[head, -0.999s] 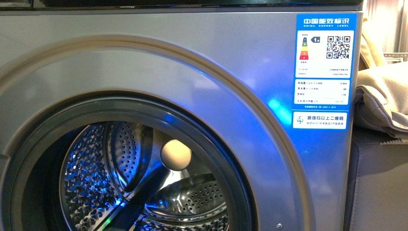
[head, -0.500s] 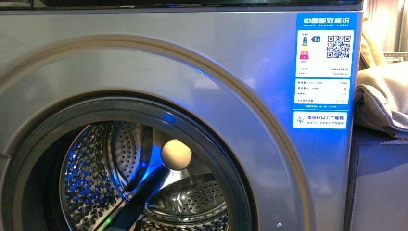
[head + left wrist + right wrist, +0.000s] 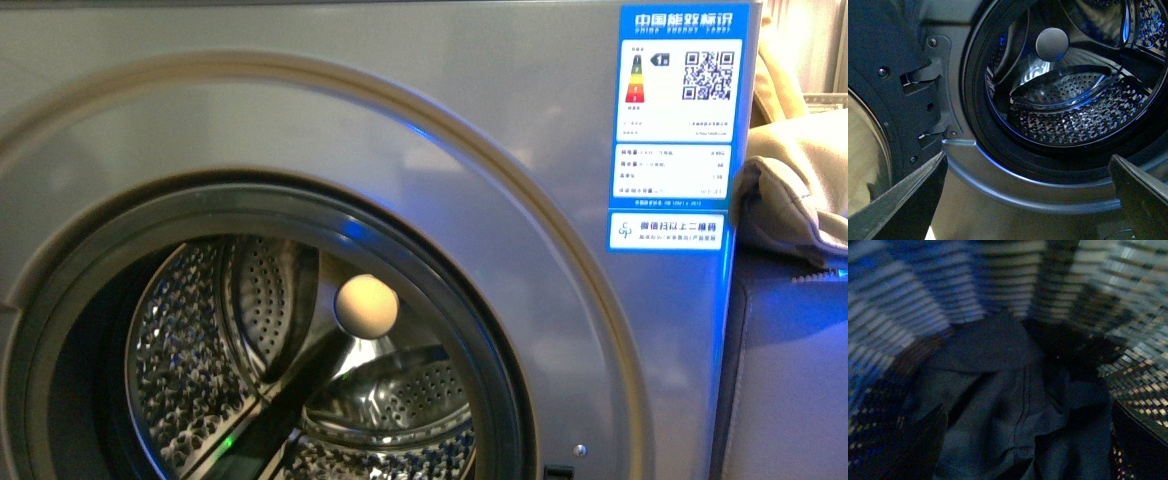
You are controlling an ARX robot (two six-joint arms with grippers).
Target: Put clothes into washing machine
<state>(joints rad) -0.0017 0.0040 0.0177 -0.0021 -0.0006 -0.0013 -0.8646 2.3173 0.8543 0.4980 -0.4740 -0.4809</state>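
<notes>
Clothes (image 3: 979,390) look light, limp, floppy — pinch a bunched fold by the seam (image 3: 1023,405) w/ right tool (image 3: 1027,412), wide open & empty, like the left tool (image 3: 1028,156).

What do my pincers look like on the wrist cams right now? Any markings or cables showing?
The left pincer shows two flat, dark grey-black fingers tapering to wedge tips, smooth, with no markings or cables visible. The right pincer has similar dark fingers, but that view is dim and blurred. The front view shows neither arm.
</notes>
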